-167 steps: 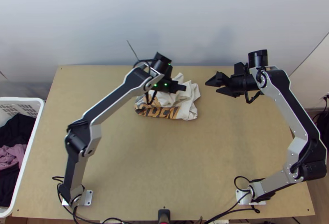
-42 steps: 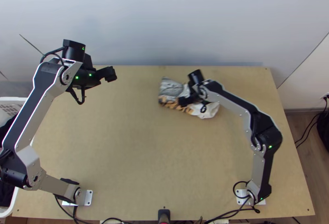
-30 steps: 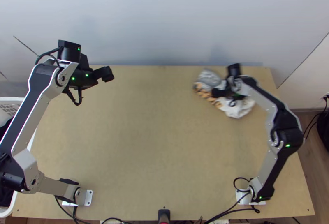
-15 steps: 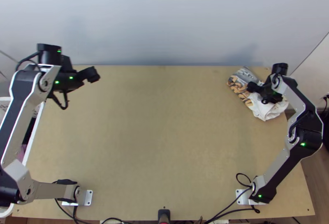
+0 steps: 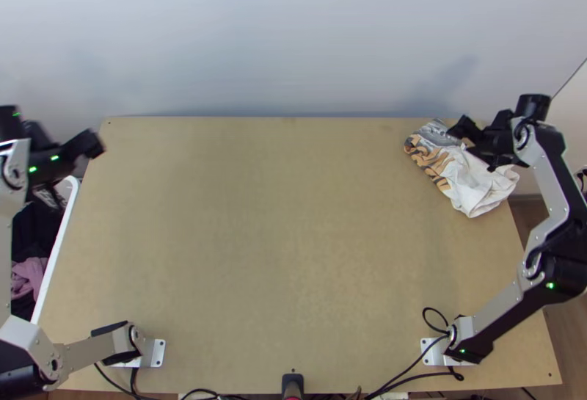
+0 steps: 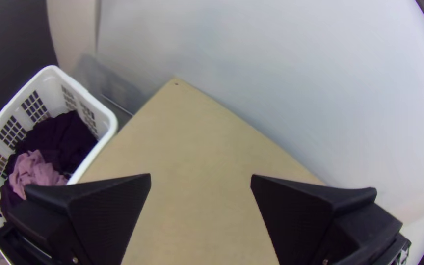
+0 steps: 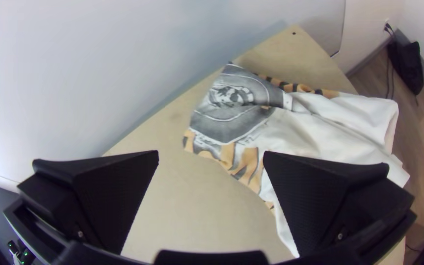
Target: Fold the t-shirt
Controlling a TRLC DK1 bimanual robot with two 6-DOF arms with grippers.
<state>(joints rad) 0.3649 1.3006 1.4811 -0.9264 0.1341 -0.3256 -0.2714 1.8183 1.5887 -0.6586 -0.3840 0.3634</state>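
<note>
Top view: t-shirt [image 5: 473,187] is shifted to table's [image 5: 279,253] far right.
Left gripper [image 5: 95,144]: is carried leftward, fingers parted.
Right gripper [image 5: 466,142]: is held above t-shirt, fingers apart.

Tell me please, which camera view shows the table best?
The top view, because it shows most of the table, including its near edge. The left wrist view shows one far corner, beside the basket; the right wrist view shows the other, near the t-shirt.
</note>
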